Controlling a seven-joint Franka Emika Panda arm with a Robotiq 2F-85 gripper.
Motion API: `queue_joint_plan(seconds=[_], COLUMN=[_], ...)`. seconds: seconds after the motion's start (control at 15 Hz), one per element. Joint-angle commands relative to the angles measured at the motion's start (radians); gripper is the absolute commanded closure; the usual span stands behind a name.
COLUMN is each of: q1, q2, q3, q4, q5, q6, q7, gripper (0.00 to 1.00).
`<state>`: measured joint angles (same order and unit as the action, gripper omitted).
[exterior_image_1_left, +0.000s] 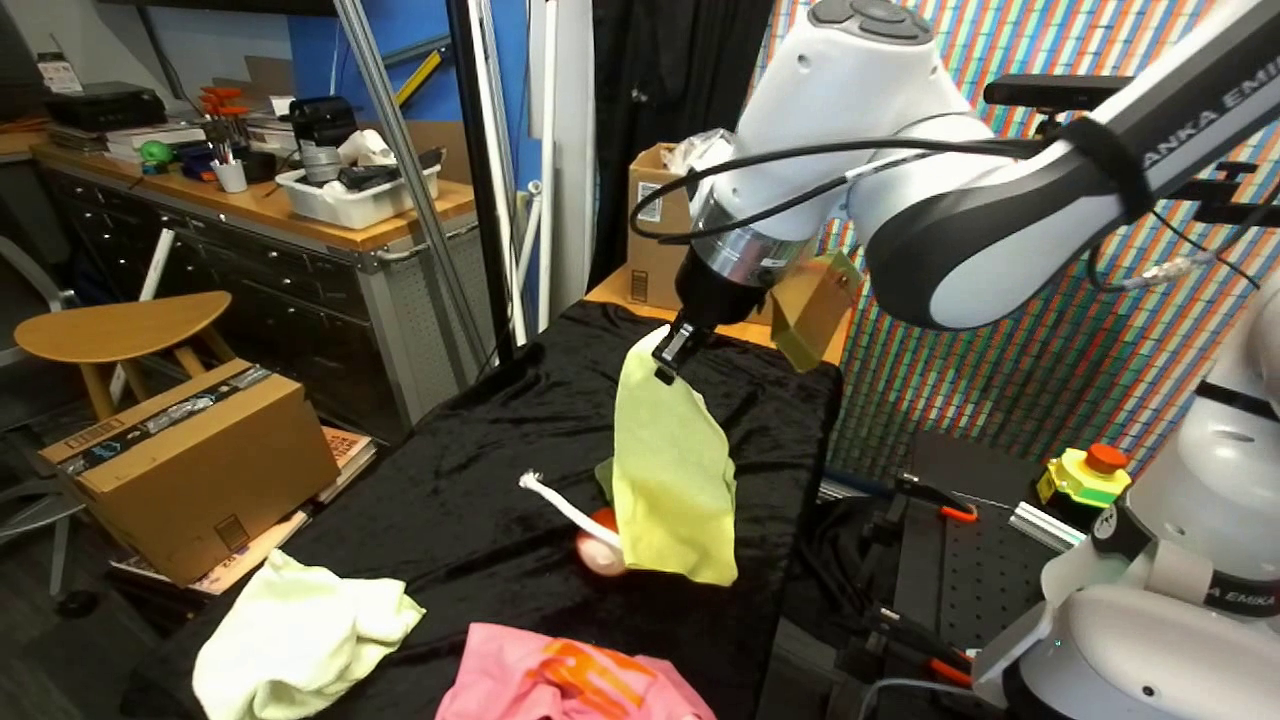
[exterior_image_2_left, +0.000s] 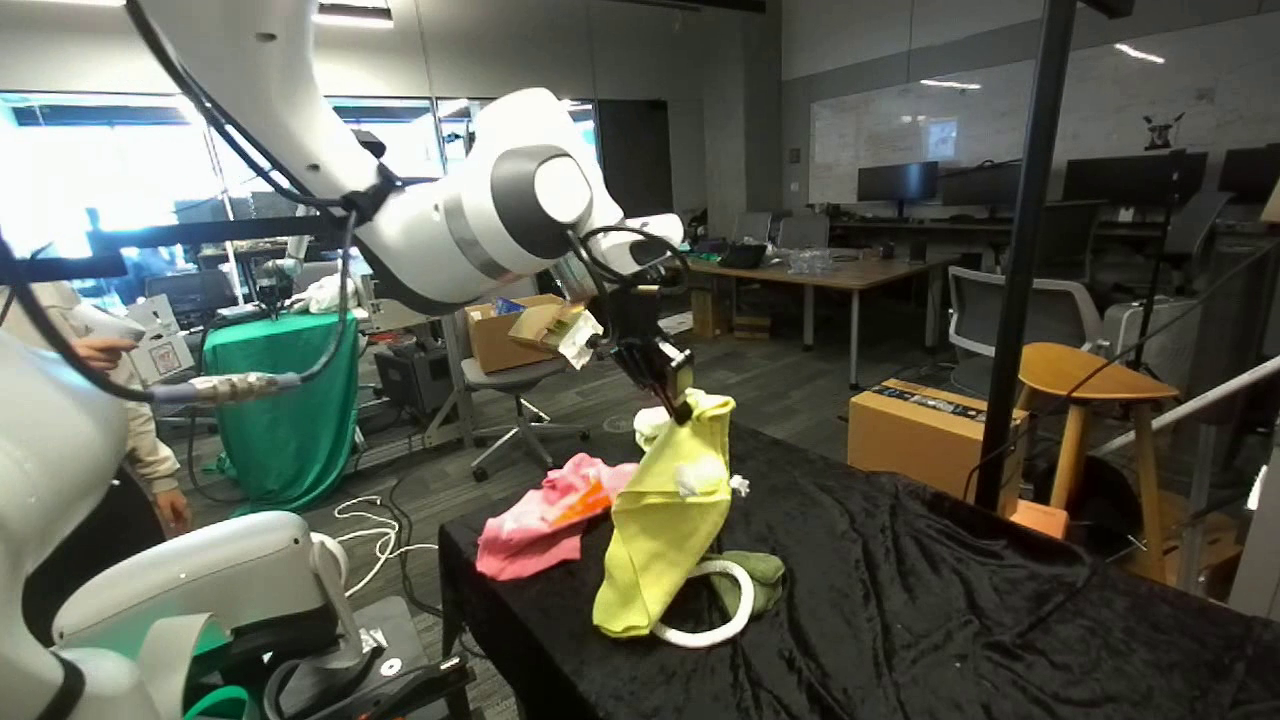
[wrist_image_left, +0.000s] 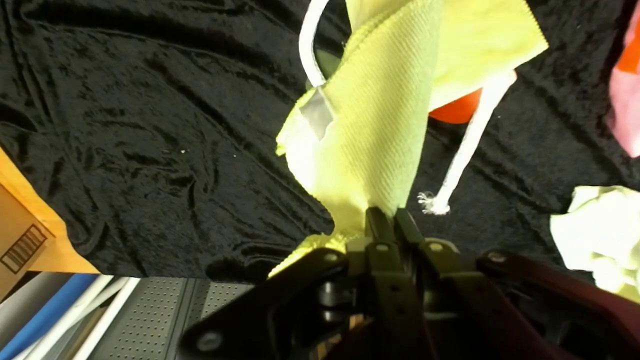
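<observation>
One ribbed yellow cloth (wrist_image_left: 387, 115) hangs pinched in the tightly closed tool (wrist_image_left: 390, 214) over creased black velvet (wrist_image_left: 165, 165).

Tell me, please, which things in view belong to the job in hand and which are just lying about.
In the job, it appears:
yellow cloth, gripped in the jaws
black-covered table, beneath it

Seemingly just lying about:
white rope, partly hidden in an exterior view
pink cloth
pale cloth
taped cardboard box
wooden stool

yellow cloth (exterior_image_1_left: 672, 470) | hanging, partly folded | clamped in fingers (wrist_image_left: 380, 227) | over velvet (exterior_image_1_left: 480, 440)
</observation>
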<state>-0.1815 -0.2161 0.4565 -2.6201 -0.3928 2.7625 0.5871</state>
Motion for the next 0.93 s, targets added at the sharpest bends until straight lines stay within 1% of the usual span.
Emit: queue_joint_plan(seconds=[0.0,0.13,0.2,0.27,0.4,0.47,0.53,0.6,0.73,0.8,0.87], q1=[-0.103,-0.097,-0.081,-0.072,-0.054,-0.049,-0.043,-0.035,-0.022,-0.014,-0.006], q2=[0.176,0.258,0.296,0.327,0.387,0.412,0.435,0.452,0.476,0.490,0.503], q3=[0.077,0.080,0.076,0.073,0.071,0.075,0.077,0.075,0.073,0.071,0.065], q4=[0.141,0.197,0.218,0.243,0.281,0.294,0.307,0.317,0.332,0.342,0.353], q5=[-0.210,-0.285,-0.285,-0.314,-0.323,-0.302,-0.292,-0.299,-0.300,-0.303,-0.312], q6=[-0.024,-0.053,-0.058,-0.071,-0.086,-0.088,-0.093,-0.099,-0.116,-0.127,-0.133], q7=[0.174,0.218,0.201,0.222,0.206,0.169,0.155,0.156,0.150,0.150,0.160], gripper=[0.94,0.94,0.94,0.95,0.95,0.96,0.77,0.68,0.55,0.46,0.39])
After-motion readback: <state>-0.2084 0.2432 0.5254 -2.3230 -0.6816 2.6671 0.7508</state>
